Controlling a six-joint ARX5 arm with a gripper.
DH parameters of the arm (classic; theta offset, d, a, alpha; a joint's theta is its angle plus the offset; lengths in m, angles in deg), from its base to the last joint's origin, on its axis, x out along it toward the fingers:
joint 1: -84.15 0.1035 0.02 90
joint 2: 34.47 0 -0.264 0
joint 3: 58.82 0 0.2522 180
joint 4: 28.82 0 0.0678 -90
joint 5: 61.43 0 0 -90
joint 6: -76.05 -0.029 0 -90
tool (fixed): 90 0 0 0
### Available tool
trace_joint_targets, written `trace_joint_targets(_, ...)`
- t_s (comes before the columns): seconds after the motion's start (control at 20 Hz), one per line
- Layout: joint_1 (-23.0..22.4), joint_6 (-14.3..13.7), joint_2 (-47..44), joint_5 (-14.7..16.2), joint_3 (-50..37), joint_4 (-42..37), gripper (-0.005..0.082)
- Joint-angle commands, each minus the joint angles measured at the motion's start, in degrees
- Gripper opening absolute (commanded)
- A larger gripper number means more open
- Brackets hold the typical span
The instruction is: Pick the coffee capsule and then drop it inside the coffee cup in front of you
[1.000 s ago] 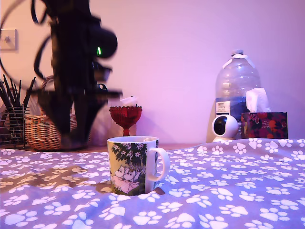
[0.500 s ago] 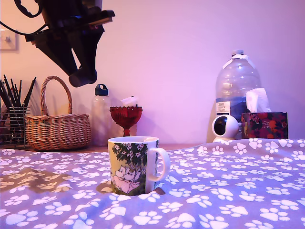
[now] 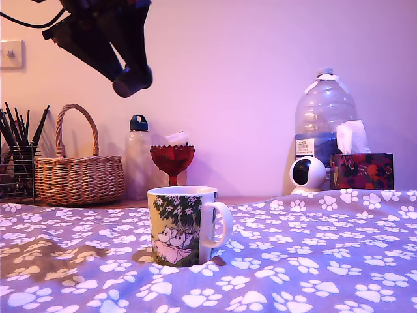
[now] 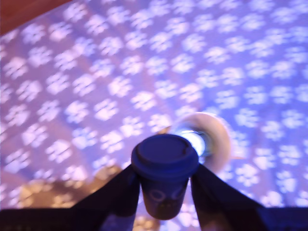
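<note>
Low centre of the exterior frame: coffee cup (image 3: 184,225) upright on the paw-print cloth (image 3: 313,261), mouth open and unobstructed. Behind it, the red goblet (image 3: 172,160), then bottle (image 3: 137,156) and basket (image 3: 78,173) at the wall. Upper left, the gripper (image 3: 130,81) hangs high, left of the cup. Wrist frame, bottom centre: gripper (image 4: 164,185) clenched around the coffee capsule (image 4: 164,168), rim outward; cup rim (image 4: 204,139) blurred just beyond. Likely lifted high to clear the rim.

Capsule (image 4: 164,173) btwn fingers (image 4: 118,192), above cup (image 3: 187,225) (exterior view's left).
</note>
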Motion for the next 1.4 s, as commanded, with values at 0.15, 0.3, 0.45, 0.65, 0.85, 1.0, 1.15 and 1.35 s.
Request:
trace_joint_targets(0.15, -1.6, -2.6, 1.0, 5.1, -6.4, -6.7, 0.0266)
trace_joint_targets(0.3, -2.9, -2.8, 0.7, 5.6, -7.1, -10.0, 0.0266)
trace_joint_targets(0.45, -3.7, -4.1, 0.2, 5.6, -7.1, -11.8, 0.0266)
trace_joint_targets(0.65, -4.5, -4.3, -2.4, 5.5, -7.1, -13.4, 0.0266)
trace_joint_targets(0.85, -4.9, -4.7, -6.5, 4.9, -7.1, -12.9, 0.0266)
trace_joint_targets(1.0, -5.3, -5.2, -9.2, 2.7, -6.7, -12.1, 0.0266)
trace_joint_targets(1.15, -5.3, -5.2, -11.5, 2.4, -5.2, -10.2, 0.0266)
trace_joint_targets(1.35, -5.3, -5.5, -15.5, 1.7, -0.9, -6.6, 0.0266)
